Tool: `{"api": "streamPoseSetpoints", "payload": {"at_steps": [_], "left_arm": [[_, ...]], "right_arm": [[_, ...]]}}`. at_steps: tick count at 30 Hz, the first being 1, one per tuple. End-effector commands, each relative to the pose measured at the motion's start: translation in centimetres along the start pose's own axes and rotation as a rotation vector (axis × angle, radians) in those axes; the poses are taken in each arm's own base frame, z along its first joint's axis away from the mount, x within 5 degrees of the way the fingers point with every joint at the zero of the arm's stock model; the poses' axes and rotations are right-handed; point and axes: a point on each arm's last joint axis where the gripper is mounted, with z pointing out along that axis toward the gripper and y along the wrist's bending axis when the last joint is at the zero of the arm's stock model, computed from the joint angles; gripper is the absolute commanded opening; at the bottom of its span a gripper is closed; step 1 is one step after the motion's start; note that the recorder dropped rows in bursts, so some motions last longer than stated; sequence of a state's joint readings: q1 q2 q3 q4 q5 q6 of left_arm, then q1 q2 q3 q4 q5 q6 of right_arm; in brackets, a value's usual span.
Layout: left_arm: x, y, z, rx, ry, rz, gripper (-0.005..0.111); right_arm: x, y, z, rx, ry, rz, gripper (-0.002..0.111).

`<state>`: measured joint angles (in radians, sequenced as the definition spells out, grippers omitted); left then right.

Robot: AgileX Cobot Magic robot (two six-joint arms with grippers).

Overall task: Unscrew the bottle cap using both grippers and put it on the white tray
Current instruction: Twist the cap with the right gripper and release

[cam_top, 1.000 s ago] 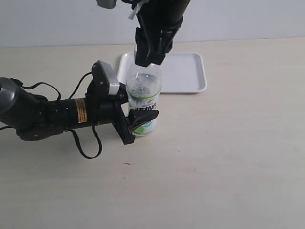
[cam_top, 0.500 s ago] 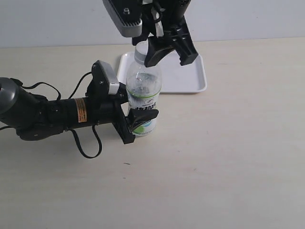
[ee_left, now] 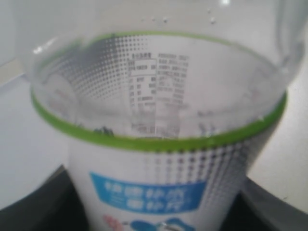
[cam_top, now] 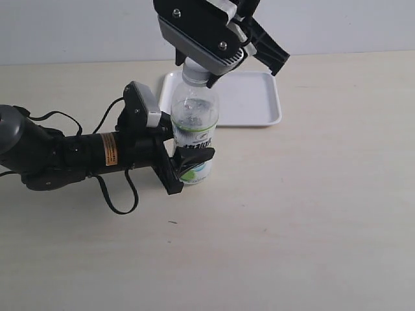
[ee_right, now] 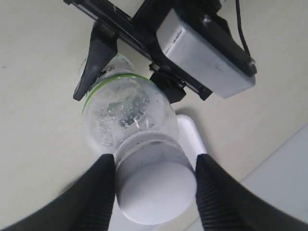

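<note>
Exterior view: the bottle (cam_top: pixel 194 120) is seen standing upright on the pale table (cam_top: pixel 305 220), just in front of the white tray (cam_top: pixel 259 97), which lies flat behind it. The bottle's labelled lower body is clamped by the left gripper (cam_top: pixel 190 170), one black finger set on the near side and the other on the far side. The black cylindrical arm (cam_top: pixel 71 155) behind this gripper, marked with an orange label (cam_top: pixel 110 150) and trailed by cables, is laid low across the table from the left. The bottle cap (cam_top: pixel 193 72) is seated on the bottle's neck and is partly overhung by a silver-grey plate (cam_top: pixel 201 35) carried on the other arm, which reaches down from above. In the left wrist view the frame is filled by the bottle's clear shoulder and its green-edged label, and dark jaw parts are made out at both lower corners against the bottle's sides. In the right wrist view the right gripper (ee_right: pixel 155 159) is seen from above, set around the cap. Its two ribbed fingers (ee_right: pixel 96 197) are placed one on each side of the white cap, and their inner faces are met by the cap's edge with no gap showing, so the cap is gripped. A rounded corner of the tray is seen just beside the bottle's shoulder, apart from the cap.
</note>
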<state>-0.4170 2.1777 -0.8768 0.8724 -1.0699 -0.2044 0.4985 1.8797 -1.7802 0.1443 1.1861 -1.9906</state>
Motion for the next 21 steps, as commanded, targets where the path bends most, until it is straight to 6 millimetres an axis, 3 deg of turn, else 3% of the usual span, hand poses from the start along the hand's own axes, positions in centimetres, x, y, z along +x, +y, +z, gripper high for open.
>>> {"api": "streamPoseSetpoints", "payload": {"at_steps": [1, 12, 15, 18, 21], "left_arm": [[-0.27, -0.15, -0.02, 0.010, -0.010, -0.009, 0.000], [-0.26, -0.18, -0.02, 0.014, -0.009, -0.007, 0.000], [-0.26, -0.20, -0.02, 0.015, -0.009, -0.006, 0.000], [-0.26, -0.20, -0.02, 0.015, -0.009, -0.006, 0.000], [-0.26, -0.18, -0.02, 0.014, -0.009, -0.007, 0.000]], "right_arm": [[0.20, -0.34, -0.22, 0.042, 0.012, -0.058, 0.000], [0.06, -0.26, -0.36, 0.037, 0.002, -0.072, 0.003], [0.08, -0.25, -0.36, 0.036, 0.004, -0.072, 0.021], [0.12, -0.33, -0.36, 0.045, 0.008, -0.068, 0.051], [0.10, -0.36, -0.36, 0.049, 0.003, 0.038, 0.072]]}}
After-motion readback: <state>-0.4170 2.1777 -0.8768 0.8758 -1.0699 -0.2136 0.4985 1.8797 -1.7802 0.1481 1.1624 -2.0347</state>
